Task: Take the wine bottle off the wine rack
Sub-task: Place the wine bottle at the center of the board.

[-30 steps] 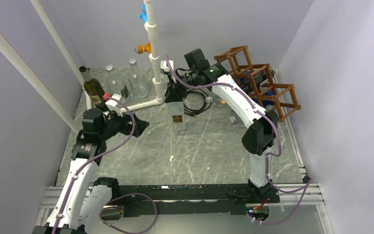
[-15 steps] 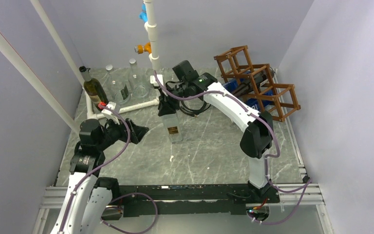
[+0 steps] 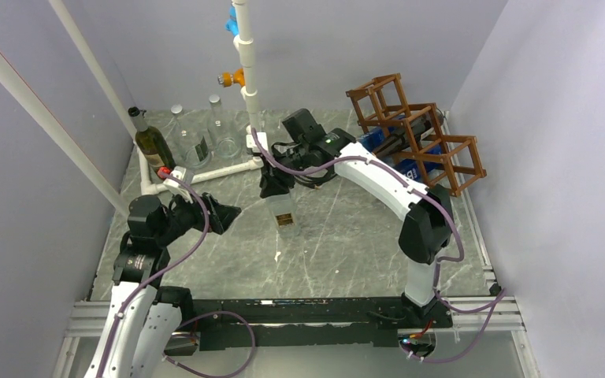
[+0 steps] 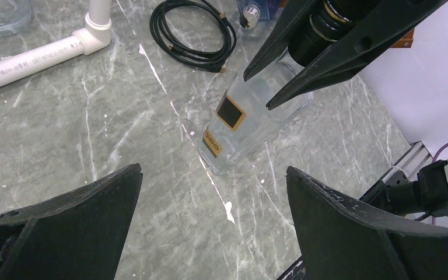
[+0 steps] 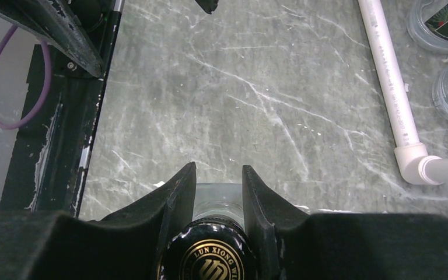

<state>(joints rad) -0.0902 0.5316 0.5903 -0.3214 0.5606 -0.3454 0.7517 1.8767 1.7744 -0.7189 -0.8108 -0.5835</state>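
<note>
Centre frame, the right gripper (image 3: 276, 183) clamps the clear bottle (image 3: 283, 209) by its neck, the left gripper (image 3: 223, 213) gapes empty, and other bottles (image 3: 421, 124) lie in the upper-right rack (image 3: 458, 158).

Gold capitals curve round an emblem on the black top of the wine bottle (image 5: 212, 263). They read "LUN XIONG WI", and the rest is out of view. On its clear glass side sit a black-and-gold square label (image 4: 231, 111) and a smaller gold label (image 4: 211, 142), both too small to read. Grey print runs along the white pipe (image 4: 35, 55), also illegible.
</note>
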